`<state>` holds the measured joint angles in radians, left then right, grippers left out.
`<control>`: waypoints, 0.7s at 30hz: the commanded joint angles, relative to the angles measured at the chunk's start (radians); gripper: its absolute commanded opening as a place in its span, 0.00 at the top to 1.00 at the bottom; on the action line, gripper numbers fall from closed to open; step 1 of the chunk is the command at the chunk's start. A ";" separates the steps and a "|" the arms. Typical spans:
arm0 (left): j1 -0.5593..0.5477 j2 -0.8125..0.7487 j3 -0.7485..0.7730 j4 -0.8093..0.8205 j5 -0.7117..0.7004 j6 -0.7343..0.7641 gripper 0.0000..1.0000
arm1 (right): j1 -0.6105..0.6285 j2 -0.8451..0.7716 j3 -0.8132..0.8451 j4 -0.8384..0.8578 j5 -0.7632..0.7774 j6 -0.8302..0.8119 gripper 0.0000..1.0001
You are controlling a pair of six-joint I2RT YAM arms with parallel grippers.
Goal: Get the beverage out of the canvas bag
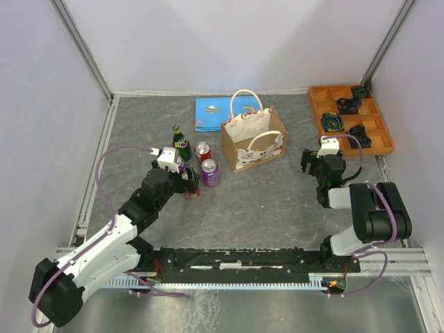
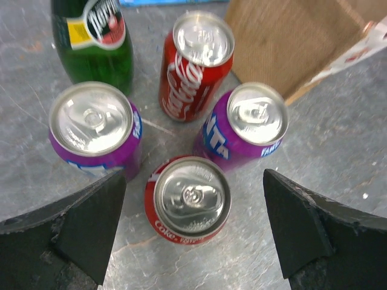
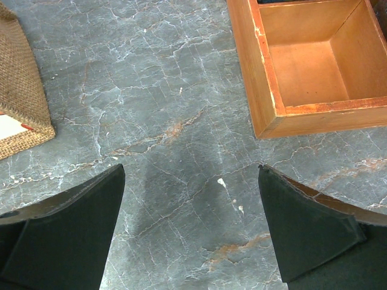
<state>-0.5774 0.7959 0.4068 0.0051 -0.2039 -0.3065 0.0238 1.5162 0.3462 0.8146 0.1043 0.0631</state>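
The canvas bag (image 1: 254,139) stands upright mid-table, its tan corner (image 2: 290,42) also at the top right of the left wrist view. Left of it stand several drinks: a green bottle (image 1: 182,143), a Coca-Cola can (image 2: 196,63), two purple Fanta cans (image 2: 95,130) (image 2: 248,127), and a red Coke can (image 2: 191,199). My left gripper (image 2: 192,176) is open above the Coke can, its fingers clear of the can on both sides. My right gripper (image 3: 190,169) is open over bare table to the right of the bag.
A flat blue picture book (image 1: 211,113) lies behind the bag. An orange wooden tray (image 1: 350,118) with dark items sits at the back right, its corner (image 3: 272,90) close ahead of my right gripper. Walls enclose the table on three sides.
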 commanded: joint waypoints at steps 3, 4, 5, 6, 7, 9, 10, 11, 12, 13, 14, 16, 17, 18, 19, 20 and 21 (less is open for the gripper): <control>0.003 -0.004 0.156 -0.006 -0.119 0.036 0.01 | -0.002 -0.005 0.024 0.042 -0.007 -0.005 0.01; 0.003 0.008 0.178 -0.009 -0.126 0.050 0.01 | -0.002 -0.004 0.024 0.041 -0.008 -0.005 0.01; 0.005 0.026 0.204 -0.020 -0.127 0.070 0.01 | -0.002 -0.004 0.024 0.041 -0.008 -0.006 0.01; 0.005 0.050 0.234 -0.036 -0.140 0.084 0.01 | -0.002 -0.003 0.023 0.041 -0.008 -0.005 0.01; 0.007 0.075 0.278 -0.056 -0.163 0.085 0.01 | -0.002 -0.004 0.023 0.041 -0.008 -0.006 0.01; 0.035 0.137 0.334 -0.078 -0.169 0.085 0.01 | -0.002 -0.004 0.023 0.042 -0.008 -0.005 0.01; 0.057 0.158 0.357 -0.081 -0.144 0.090 0.01 | -0.002 -0.004 0.023 0.041 -0.008 -0.005 0.01; 0.088 0.177 0.372 -0.076 -0.109 0.092 0.01 | -0.002 -0.002 0.023 0.042 -0.008 -0.005 0.01; 0.127 0.191 0.381 -0.065 -0.070 0.086 0.01 | -0.002 -0.004 0.024 0.041 -0.008 -0.005 0.01; 0.171 0.199 0.386 -0.049 -0.028 0.079 0.01 | -0.002 -0.003 0.023 0.042 -0.008 -0.005 0.01; 0.216 0.204 0.389 -0.035 0.006 0.072 0.01 | -0.002 -0.004 0.023 0.042 -0.008 -0.006 0.01; 0.287 0.204 0.393 -0.018 0.029 0.067 0.01 | -0.002 -0.004 0.023 0.041 -0.008 -0.006 0.01; 0.321 0.203 0.394 -0.016 0.025 0.071 0.01 | -0.002 -0.005 0.023 0.041 -0.008 -0.006 0.01; 0.353 0.201 0.399 -0.016 0.019 0.074 0.01 | -0.002 -0.005 0.023 0.041 -0.008 -0.005 0.01; 0.390 0.201 0.404 -0.016 0.012 0.073 0.01 | -0.002 -0.004 0.023 0.042 -0.008 -0.005 0.01; 0.429 0.200 0.409 -0.015 0.009 0.071 0.01 | -0.002 -0.004 0.023 0.041 -0.008 -0.005 0.01; 0.467 0.202 0.409 -0.010 0.014 0.065 0.01 | -0.002 -0.003 0.023 0.041 -0.008 -0.005 0.01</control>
<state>-0.2218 1.0080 0.7605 -0.0547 -0.2150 -0.2569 0.0238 1.5162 0.3462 0.8146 0.1043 0.0631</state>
